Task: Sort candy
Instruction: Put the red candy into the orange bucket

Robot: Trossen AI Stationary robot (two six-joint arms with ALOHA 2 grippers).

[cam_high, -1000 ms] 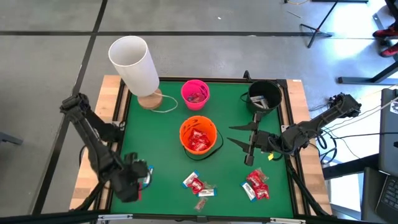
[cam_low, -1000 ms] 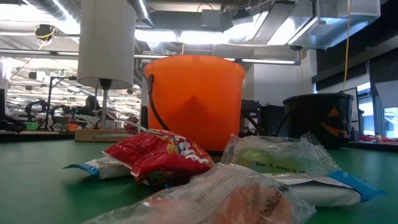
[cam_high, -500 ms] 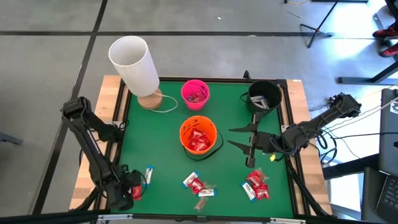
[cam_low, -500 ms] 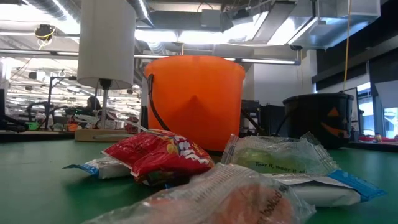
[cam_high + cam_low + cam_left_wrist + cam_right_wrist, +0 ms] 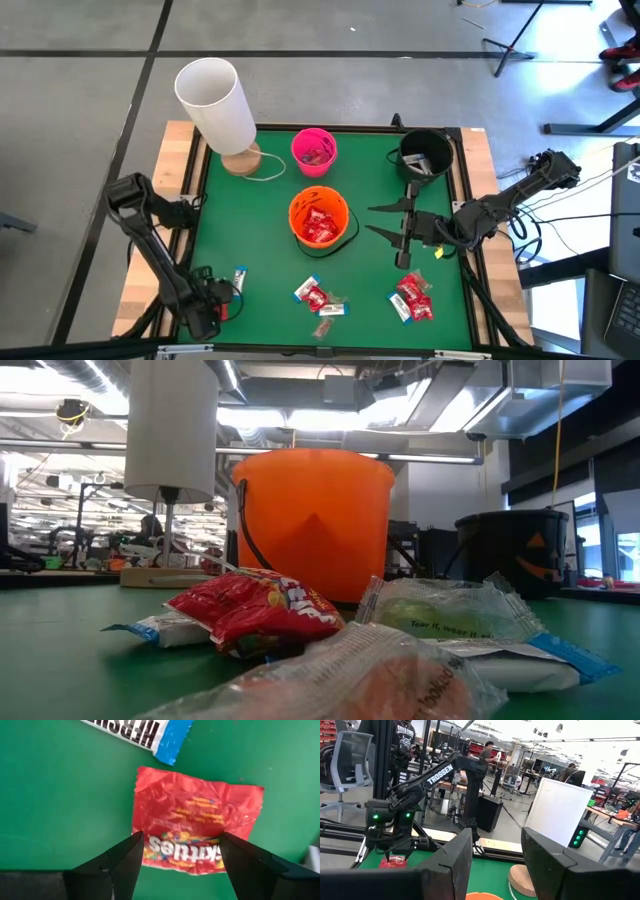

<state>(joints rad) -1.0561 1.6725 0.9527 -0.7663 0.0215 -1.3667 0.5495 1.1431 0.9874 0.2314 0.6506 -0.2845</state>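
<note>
Lowered since before, left gripper (image 5: 177, 852) spreads jaws wide over one red candy (image 5: 195, 827); right gripper (image 5: 385, 220) open.

Red and silvery wrapped candy (image 5: 318, 297) lies scattered flat on the green table.

We're in a robotics lab: workbenches (image 5: 615, 817), an office chair (image 5: 347, 757), people (image 5: 490, 751) at stations, ceiling lights (image 5: 330, 420) overhead.

1. Right gripper (image 5: 495, 865) fingers apart, in foreground.
2. Left arm (image 5: 420, 785) marked TROSSEN, its gripper over a red candy (image 5: 395, 862) on the green table (image 5: 492, 877).
3. People stand in the room behind.
</note>
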